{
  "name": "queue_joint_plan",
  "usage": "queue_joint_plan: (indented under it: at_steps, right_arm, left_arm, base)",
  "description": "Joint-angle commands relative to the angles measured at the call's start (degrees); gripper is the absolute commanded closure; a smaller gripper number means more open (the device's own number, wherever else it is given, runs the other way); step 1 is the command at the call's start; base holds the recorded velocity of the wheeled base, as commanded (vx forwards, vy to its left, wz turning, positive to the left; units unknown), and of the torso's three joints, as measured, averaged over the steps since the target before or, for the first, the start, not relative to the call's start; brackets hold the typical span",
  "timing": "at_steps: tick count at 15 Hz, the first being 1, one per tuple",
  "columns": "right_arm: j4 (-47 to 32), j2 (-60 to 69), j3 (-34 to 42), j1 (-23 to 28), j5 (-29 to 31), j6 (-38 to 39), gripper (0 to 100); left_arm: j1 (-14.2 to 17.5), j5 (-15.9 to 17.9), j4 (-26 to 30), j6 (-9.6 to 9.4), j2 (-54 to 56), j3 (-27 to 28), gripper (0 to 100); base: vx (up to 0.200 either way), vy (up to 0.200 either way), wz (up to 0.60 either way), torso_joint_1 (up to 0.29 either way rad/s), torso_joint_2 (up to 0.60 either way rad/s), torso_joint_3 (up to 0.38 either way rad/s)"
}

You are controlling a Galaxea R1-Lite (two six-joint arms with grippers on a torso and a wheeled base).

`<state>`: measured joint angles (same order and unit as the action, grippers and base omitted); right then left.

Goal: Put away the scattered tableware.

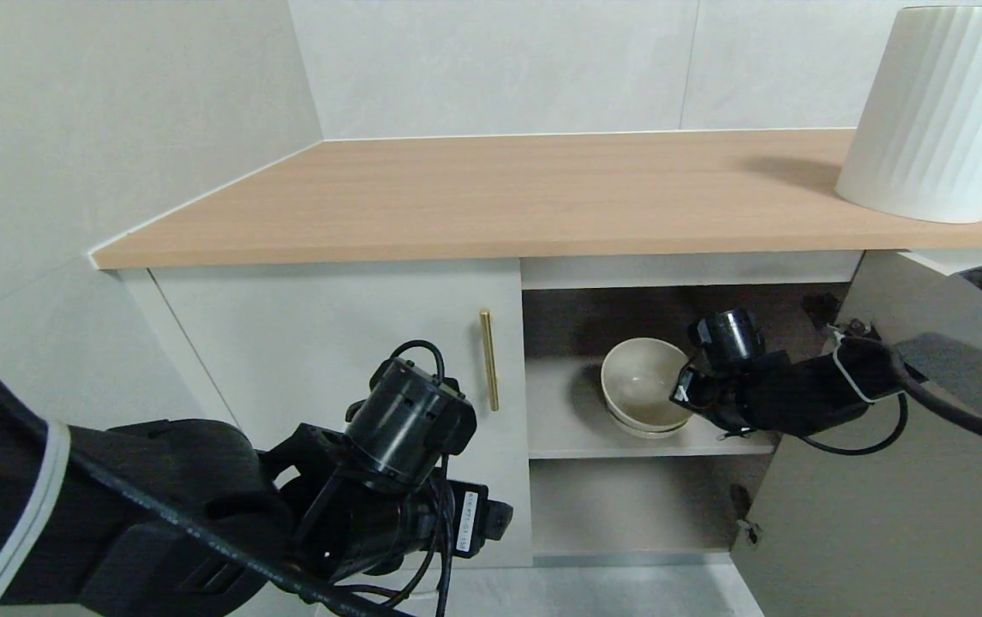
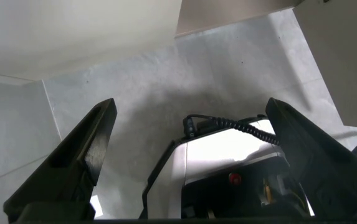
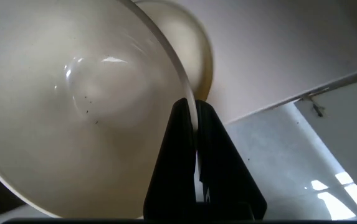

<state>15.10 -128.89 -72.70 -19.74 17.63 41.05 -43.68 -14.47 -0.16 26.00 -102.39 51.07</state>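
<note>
Now, bowl [image 1: 643, 379] in right gripper [image 1: 683, 391]

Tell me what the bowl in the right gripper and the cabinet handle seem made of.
The bowl in the right gripper: probably glazed ceramic, cream and glossy, given sharp highlights on an opaque wall; hard plastic is possible. The cabinet handle: likely metal with a gold-toned satin finish, judging by its slim bar and sheen.
</note>
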Motion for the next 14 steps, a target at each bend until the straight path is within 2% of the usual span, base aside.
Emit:
queue_joint_plan:
  at_steps: [1, 6, 14]
  right_arm:
    - [0.01, -1.89, -1.30, 0.49, 0.13, 0.00, 100]
    - [-0.16, -4.44, -4.38, 1.28, 1.53, -0.09, 100]
    - [-0.16, -5.14, -4.81, 1.28, 1.62, -0.18, 100]
  left_arm:
    - [0.00, -0.03, -0.02, 0.01, 0.00, 0.00, 0]
    - [0.00, -0.03, -0.02, 0.01, -0.36, 0.00, 0]
    - [0.00, -0.03, -0.02, 0.10, -0.44, 0.00, 0]
  base:
    - [0.000, 0.000, 0.00, 0.000, 0.00, 0.000]
    - [0.000, 0.000, 0.00, 0.000, 0.00, 0.000]
    - [0.000, 0.000, 0.00, 0.000, 0.00, 0.000]
